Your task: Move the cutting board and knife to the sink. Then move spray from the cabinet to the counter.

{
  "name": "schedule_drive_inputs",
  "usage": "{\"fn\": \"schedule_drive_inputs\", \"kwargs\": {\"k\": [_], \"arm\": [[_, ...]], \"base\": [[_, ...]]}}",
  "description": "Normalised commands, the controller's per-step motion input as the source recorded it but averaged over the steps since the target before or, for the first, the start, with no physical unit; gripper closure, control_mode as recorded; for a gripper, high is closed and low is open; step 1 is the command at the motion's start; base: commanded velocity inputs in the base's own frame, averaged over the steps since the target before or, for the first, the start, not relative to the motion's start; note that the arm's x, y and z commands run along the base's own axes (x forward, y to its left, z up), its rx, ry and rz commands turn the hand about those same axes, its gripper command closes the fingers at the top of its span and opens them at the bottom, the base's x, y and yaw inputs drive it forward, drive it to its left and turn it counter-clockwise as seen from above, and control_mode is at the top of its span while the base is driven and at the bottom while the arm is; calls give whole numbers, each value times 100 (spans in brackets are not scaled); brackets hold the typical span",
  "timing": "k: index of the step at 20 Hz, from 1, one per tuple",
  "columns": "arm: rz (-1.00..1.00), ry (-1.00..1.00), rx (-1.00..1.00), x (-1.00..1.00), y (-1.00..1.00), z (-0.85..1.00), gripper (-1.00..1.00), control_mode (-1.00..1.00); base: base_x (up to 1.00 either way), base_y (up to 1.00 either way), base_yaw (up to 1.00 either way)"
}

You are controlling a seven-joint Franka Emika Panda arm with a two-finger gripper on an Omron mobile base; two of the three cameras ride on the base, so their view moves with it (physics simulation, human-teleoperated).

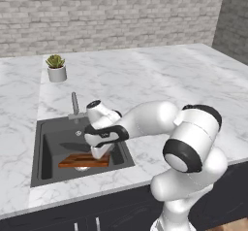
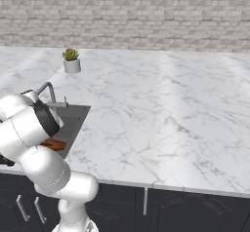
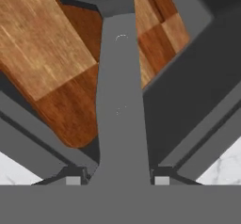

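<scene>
Lying in the dark grey recessed sink, the checkered wooden cutting board is delivered, the dark slim knife is seemingly clamped by the pincer above it, and the spray is left.

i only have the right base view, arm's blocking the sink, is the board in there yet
Observer: Yes. In the left base view the cutting board lies on the floor of the sink.
Operator: where's the gripper
Observer: The gripper points down into the basin, just over the board's right end.
Operator: holding anything
Observer: The hand view shows the grey knife running up between the jaws, with the board beneath it. I cannot tell whether the fingers are clamped on it.
Operator: knife touching the board
Observer: In the left base view its dark blade sticks out left, above the board; contact is not clear.
</scene>
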Motion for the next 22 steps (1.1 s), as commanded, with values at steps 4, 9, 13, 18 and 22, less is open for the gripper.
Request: {"fn": "schedule_drive_inputs", "kwargs": {"k": [4, 9, 13, 18, 22], "arm": [[3, -4, 10, 0, 5, -34, 100, -100], [2, -3, 6, 0, 4, -36, 100, -100], [0, -7, 0, 0, 1, -17, 100, -100], [0, -4, 0, 18, 0, -5, 100, -100], [0, 0, 0, 30, 3, -1, 100, -100]], "base": [[0, 0, 0], [0, 0, 0], [0, 0, 0], [0, 0, 0], [0, 0, 0]]}}
